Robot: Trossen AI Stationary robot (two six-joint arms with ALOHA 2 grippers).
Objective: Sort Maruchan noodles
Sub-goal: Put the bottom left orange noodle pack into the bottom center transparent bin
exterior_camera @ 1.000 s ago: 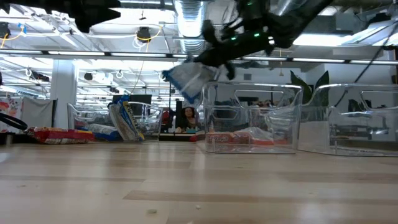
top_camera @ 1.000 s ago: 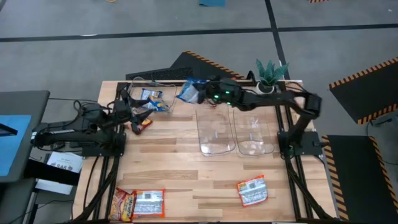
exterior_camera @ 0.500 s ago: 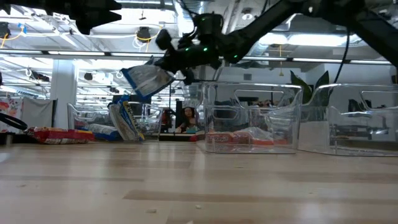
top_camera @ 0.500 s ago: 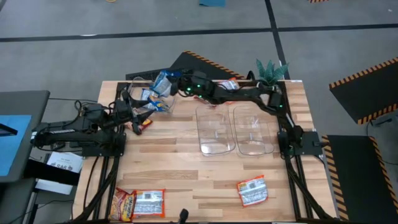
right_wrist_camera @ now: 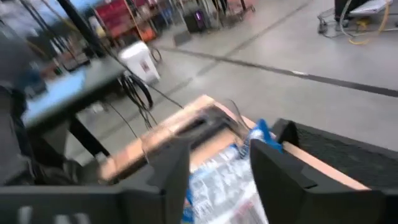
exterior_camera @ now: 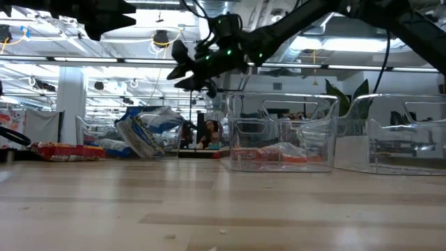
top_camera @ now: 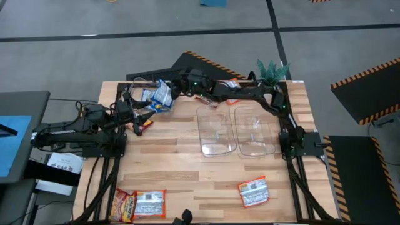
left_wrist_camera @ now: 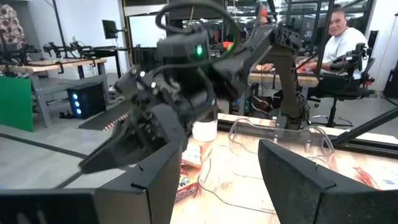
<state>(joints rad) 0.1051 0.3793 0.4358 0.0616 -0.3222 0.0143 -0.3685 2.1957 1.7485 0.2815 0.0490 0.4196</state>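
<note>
blue packet (top_camera: 162,95) now down (right end effector (top_camera: 174,87) spread)

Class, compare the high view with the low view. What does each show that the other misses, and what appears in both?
Only the high view shows two noodle packets near the table's front edge, one orange-and-white and one red-and-white. Only the low view shows the room's ceiling lights. Both show the open right claw above the blue-and-white packet, apart from it, and the two clear bins.
</note>
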